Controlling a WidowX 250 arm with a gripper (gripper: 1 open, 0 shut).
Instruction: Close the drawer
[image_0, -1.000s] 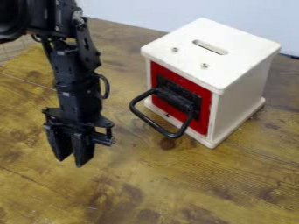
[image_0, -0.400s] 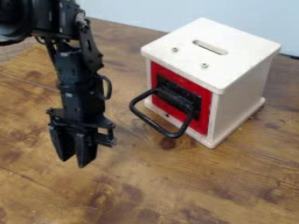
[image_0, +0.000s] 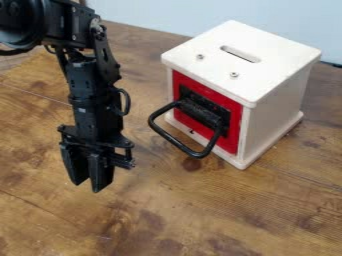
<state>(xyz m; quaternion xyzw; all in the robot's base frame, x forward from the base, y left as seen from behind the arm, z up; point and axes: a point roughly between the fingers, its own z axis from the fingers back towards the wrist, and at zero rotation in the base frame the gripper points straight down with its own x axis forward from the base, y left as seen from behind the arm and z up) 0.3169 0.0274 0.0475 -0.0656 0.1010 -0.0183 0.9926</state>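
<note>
Your black metal hand (image_0: 90, 187) is hovering over the brown wooden counter (image_0: 160, 215), touching nothing of the drawer; whether its fingers are meeting or standing slightly apart, you can't tell. Toward two o'clock in the view, well apart, the black loop handle (image_0: 175, 142) is jutting toward you from the red, dark-centred drawer (image_0: 205, 107), which is sitting in the cream-white box (image_0: 274, 112). You're seemingly facing little or no push, though any remaining opening is staying unclear.

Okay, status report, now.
Gripper off to the drawer's side, touching nothing visible. Drawer front in view, handle sticking out. Nothing seen between them.
</note>
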